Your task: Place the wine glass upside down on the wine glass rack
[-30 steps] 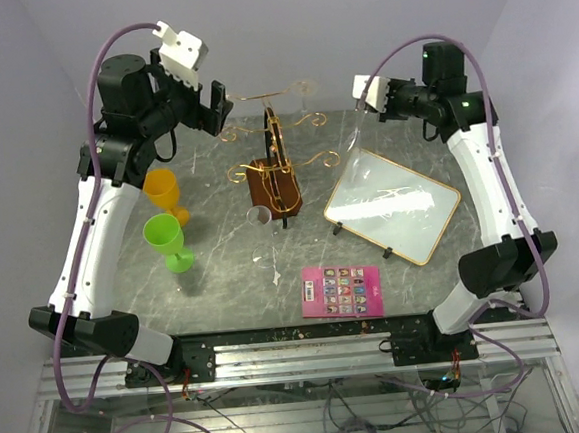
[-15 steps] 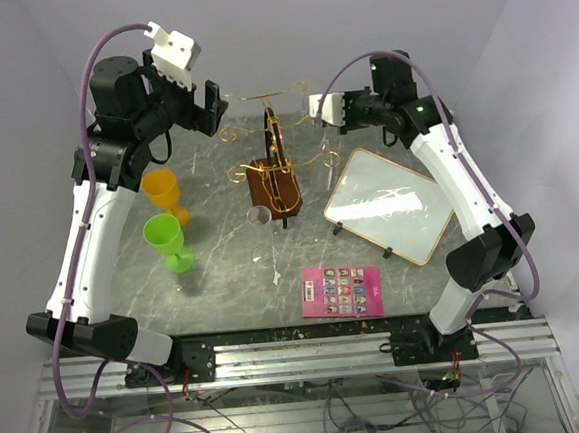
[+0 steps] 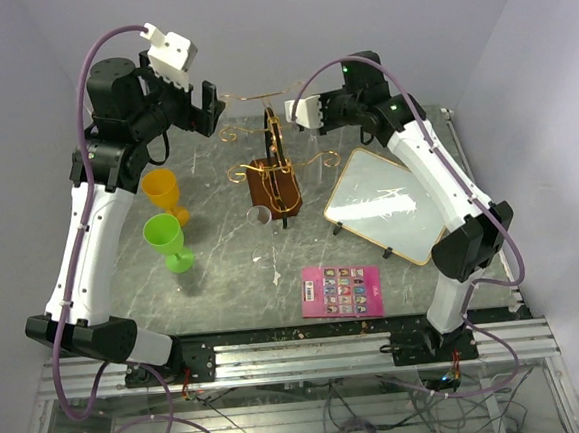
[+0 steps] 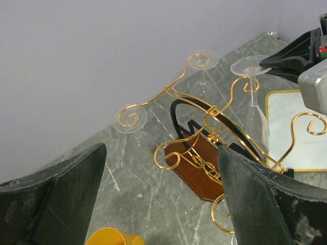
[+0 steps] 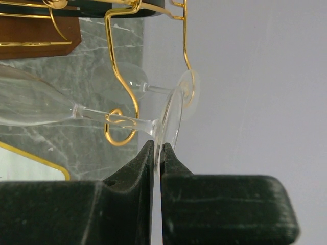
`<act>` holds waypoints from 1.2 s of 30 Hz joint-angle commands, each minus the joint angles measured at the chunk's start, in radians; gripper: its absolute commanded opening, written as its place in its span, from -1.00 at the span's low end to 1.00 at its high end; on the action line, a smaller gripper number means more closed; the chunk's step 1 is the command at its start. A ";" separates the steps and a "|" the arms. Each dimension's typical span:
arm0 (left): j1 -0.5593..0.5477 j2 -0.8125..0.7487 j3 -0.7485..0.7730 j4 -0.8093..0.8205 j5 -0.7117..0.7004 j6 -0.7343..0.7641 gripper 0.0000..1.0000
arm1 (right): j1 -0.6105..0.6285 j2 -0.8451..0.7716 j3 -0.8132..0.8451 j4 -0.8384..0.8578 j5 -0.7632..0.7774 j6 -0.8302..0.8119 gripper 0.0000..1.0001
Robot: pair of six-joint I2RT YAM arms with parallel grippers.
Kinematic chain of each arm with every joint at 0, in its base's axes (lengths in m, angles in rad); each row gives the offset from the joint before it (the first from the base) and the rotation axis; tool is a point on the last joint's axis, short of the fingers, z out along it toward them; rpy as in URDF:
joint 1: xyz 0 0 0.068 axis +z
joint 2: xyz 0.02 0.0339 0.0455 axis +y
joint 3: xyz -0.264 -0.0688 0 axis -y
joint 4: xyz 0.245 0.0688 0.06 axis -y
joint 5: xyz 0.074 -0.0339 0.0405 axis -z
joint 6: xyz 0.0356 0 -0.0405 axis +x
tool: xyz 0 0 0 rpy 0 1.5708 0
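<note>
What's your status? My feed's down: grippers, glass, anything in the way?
Left gripper open, empty, beside wine glass rack. Right gripper shut on wine glass foot; glass inverted, stem at a scroll arm, seating unclear. Two hung glasses on neighbouring arms.

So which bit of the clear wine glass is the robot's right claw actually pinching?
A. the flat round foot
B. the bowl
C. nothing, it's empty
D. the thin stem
A: in the right wrist view the right gripper is shut on the edge of the flat foot of the wine glass, while the stem and bowl stick out free.
</note>
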 commanded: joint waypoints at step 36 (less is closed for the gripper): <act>0.014 -0.011 0.005 0.029 0.021 0.016 0.99 | 0.034 0.069 0.050 0.065 0.231 -0.067 -1.00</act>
